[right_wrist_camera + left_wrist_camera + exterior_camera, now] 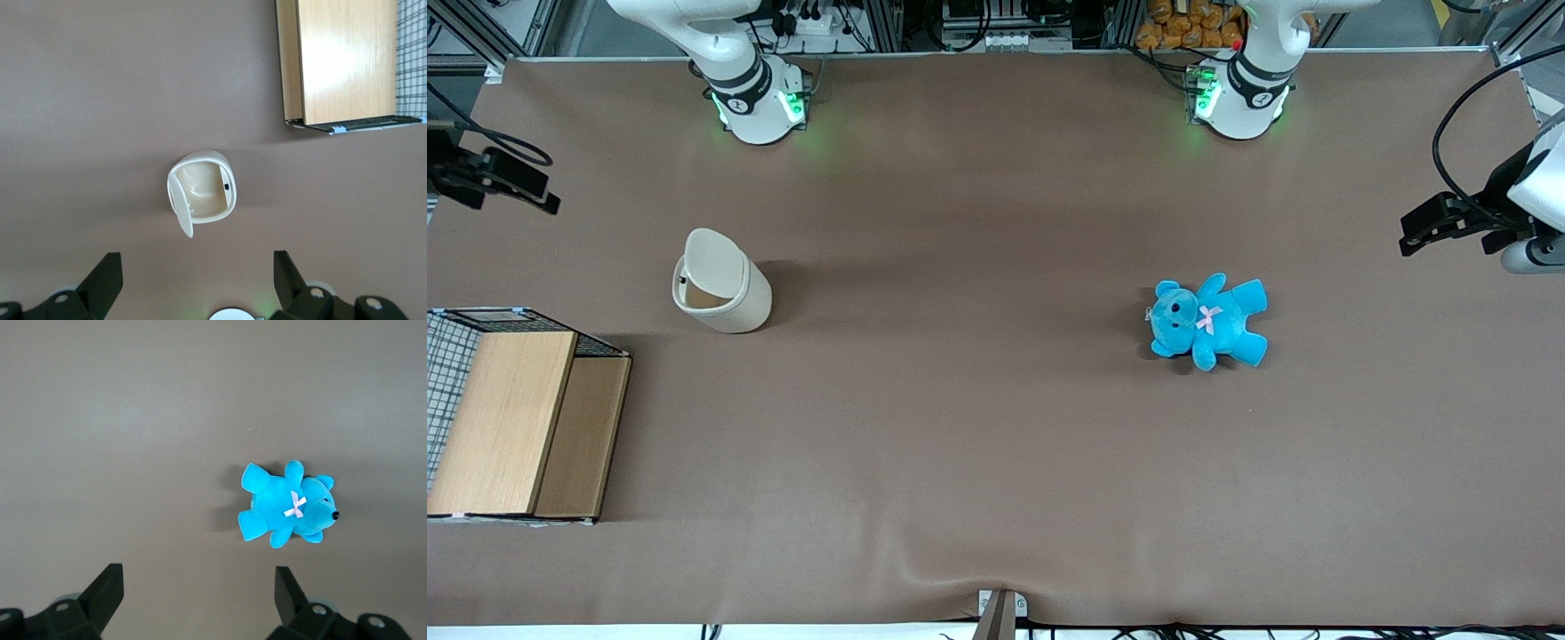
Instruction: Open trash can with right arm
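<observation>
The cream-white trash can [734,298] stands on the brown table toward the working arm's end. Its hinged lid [716,260] is raised and the tan inside [701,298] shows. In the right wrist view the trash can [203,185] is seen from high above, with the lid [180,210] tipped up at its rim and the tan inside showing. My right gripper [197,280] hangs well above the table, open and empty, apart from the can. In the front view the gripper [525,187] shows at the table's edge at the working arm's end.
A wood-panelled wire crate [507,418] stands nearer the front camera than the trash can, and shows in the right wrist view [347,60]. A blue teddy bear [1209,322] lies toward the parked arm's end, also seen in the left wrist view [287,510].
</observation>
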